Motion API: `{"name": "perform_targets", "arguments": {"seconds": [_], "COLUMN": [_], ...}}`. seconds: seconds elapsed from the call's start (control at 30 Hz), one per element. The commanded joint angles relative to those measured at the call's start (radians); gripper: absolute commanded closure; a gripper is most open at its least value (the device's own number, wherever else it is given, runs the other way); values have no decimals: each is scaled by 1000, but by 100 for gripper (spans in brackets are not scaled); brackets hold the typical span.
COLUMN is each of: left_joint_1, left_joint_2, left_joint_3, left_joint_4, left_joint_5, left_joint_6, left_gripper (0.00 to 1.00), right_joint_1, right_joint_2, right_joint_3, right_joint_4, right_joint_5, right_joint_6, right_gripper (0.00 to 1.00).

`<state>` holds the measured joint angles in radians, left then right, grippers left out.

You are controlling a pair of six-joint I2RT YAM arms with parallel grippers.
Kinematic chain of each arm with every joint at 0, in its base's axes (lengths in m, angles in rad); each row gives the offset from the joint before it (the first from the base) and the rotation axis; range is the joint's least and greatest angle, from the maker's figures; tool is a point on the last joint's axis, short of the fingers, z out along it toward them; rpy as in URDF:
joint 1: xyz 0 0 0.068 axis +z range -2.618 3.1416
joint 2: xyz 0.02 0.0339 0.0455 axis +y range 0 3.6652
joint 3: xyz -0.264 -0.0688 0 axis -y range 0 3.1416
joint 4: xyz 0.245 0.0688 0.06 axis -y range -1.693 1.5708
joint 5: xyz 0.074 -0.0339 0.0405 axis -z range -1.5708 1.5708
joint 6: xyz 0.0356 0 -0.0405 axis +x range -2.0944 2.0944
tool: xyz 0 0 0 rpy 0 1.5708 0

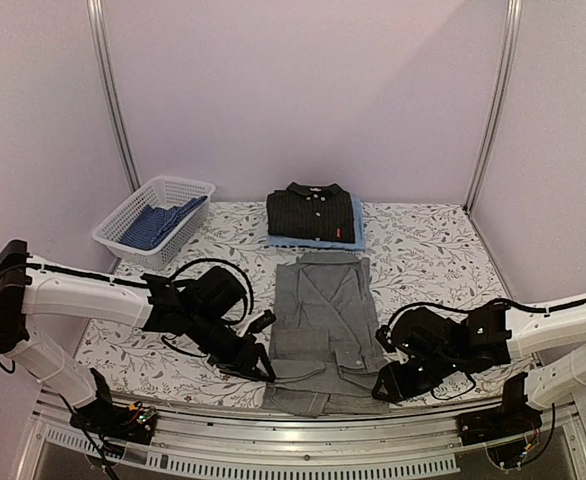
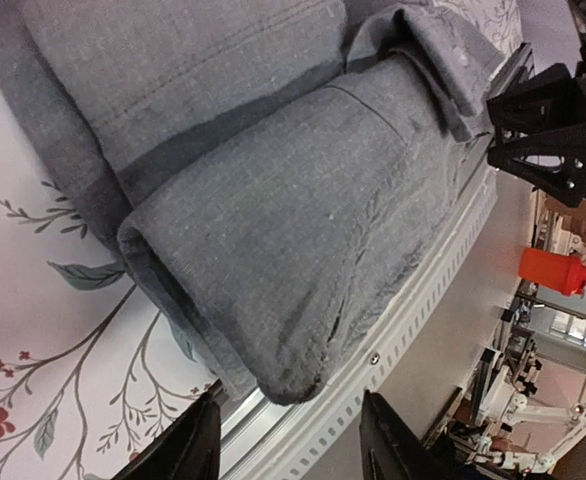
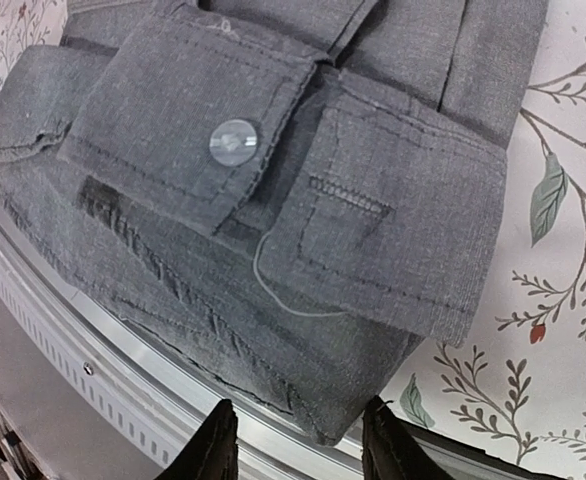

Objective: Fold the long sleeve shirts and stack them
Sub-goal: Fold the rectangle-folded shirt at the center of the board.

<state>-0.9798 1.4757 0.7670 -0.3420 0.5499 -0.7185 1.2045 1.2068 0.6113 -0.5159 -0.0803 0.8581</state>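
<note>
At the near edge of the flower-patterned table [image 1: 423, 260], over the slotted metal rail [image 1: 303, 428]: near end of the plain mid-grey collared cloth shirt [image 1: 323, 320], folded lengthwise into a long strip, sleeves tucked in, cuff with a pale button [image 3: 234, 142] on top. Overhangs the rail slightly at both near corners.

Left pincer [image 2: 288, 445] at the left near corner, released, black fingers [image 2: 188, 445] apart, rolled hem corner just above the gap, nothing pinched. Right pincer [image 3: 298, 445] at the right near corner, likewise released, straddling the layered edge without clamping it. Looks like the start of folding the near end toward the far side.

Risks from here:
- catching only the top layer on either side, spilling the tucked sleeve and cuff on the lift;
- nipping the rail under the overhanging cloth;
- closing unevenly, giving a skewed fold;
- dragging the strip off the table edge instead of lifting it.

Further back, just beyond the grey collar: black collared shirt with pale buttons and small red tag [image 1: 311, 215], folded, lying on a folded light blue shirt [image 1: 359, 228]. Far left: white plastic lattice basket [image 1: 133, 252] holding blue cloth [image 1: 158, 222], well apart from both pincers.
</note>
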Motion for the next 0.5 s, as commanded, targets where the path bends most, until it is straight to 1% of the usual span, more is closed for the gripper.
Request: {"name": "perform_targets", "arguments": {"seconds": [0.0, 0.07, 0.2, 0.27, 0.33, 0.47], "left_joint_1": [-16, -20, -21, -20, -18, 9], "left_joint_2": [29, 35, 45, 49, 50, 62], "left_joint_3": [36, 45, 71, 89, 107, 134], "left_joint_4": [25, 24, 17, 7, -5, -12], "left_joint_5": [24, 27, 26, 23, 11, -8], "left_joint_6": [-4, -7, -8, -7, -7, -9], "left_gripper": [59, 65, 83, 91, 96, 100], "right_joint_1": [7, 7, 8, 5, -7, -91], "right_joint_2": [27, 42, 55, 56, 55, 39], "right_joint_3": [6, 23, 54, 81, 110, 147], "right_joint_4": [41, 41, 31, 12, -11, -18], "right_joint_5": [22, 26, 39, 59, 74, 75], "right_joint_6": [12, 10, -3, -4, -4, -17], "right_gripper": [65, 73, 92, 99, 100, 100]}}
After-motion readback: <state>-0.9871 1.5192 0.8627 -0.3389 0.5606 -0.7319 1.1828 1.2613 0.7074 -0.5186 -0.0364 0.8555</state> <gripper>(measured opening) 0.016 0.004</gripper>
